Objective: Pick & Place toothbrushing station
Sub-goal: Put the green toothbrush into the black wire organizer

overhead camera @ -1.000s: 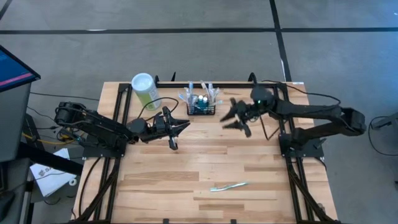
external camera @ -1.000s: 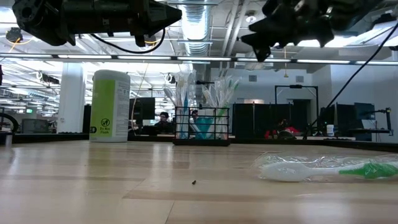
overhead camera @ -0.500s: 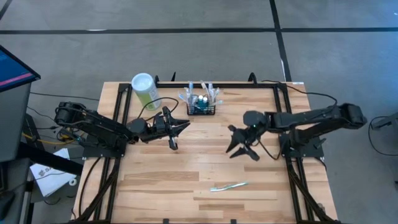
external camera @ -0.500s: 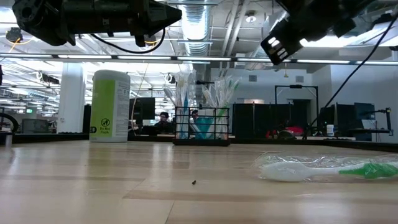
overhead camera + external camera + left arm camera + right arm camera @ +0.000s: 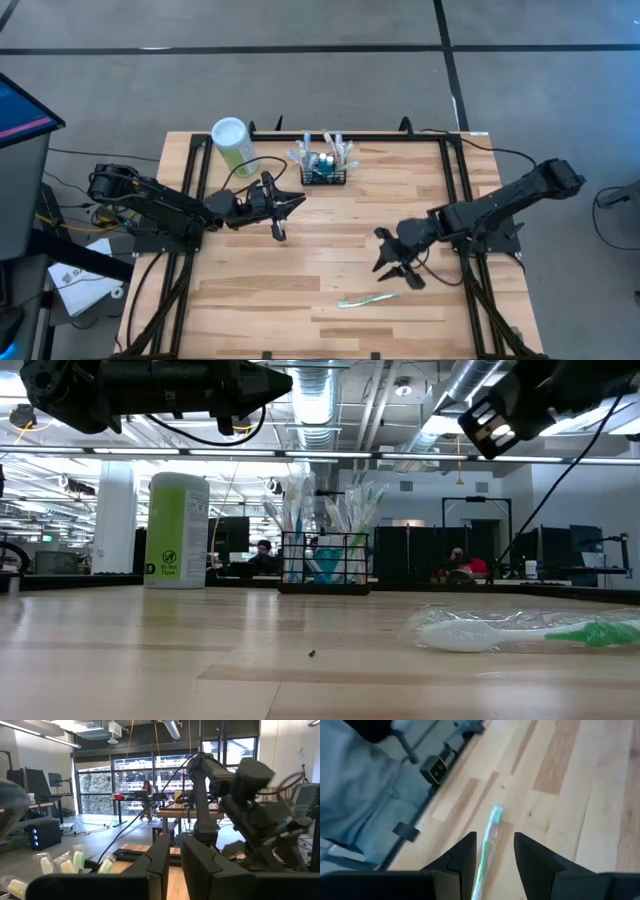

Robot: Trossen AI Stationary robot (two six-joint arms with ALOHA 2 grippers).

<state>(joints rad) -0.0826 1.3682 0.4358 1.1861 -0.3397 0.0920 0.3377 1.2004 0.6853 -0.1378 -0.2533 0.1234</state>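
Note:
The black wire-mesh basket (image 5: 324, 172) stands at the far middle of the table with several wrapped toothbrushes upright in it; it also shows in the low view (image 5: 325, 565). A green toothbrush in a clear wrapper (image 5: 368, 299) lies flat near the table's near edge. My right gripper (image 5: 397, 273) hovers open just on the far side of it, tipped down toward it. In the right wrist view the toothbrush (image 5: 489, 832) shows beyond the gap between the fingers, untouched. My left gripper (image 5: 300, 201) is shut and empty, in the air left of the basket.
A pale-green cylinder with a white lid (image 5: 232, 143) stands at the far left of the table. Black frame rails (image 5: 455, 180) run along the table's left, right and far sides. Bare wood lies between the basket and the toothbrush.
My right gripper has gone from beside the basket toward the table's near edge and down, tipping its fingers toward the lying toothbrush. It has stayed open. The toothbrush and the basket have not moved.

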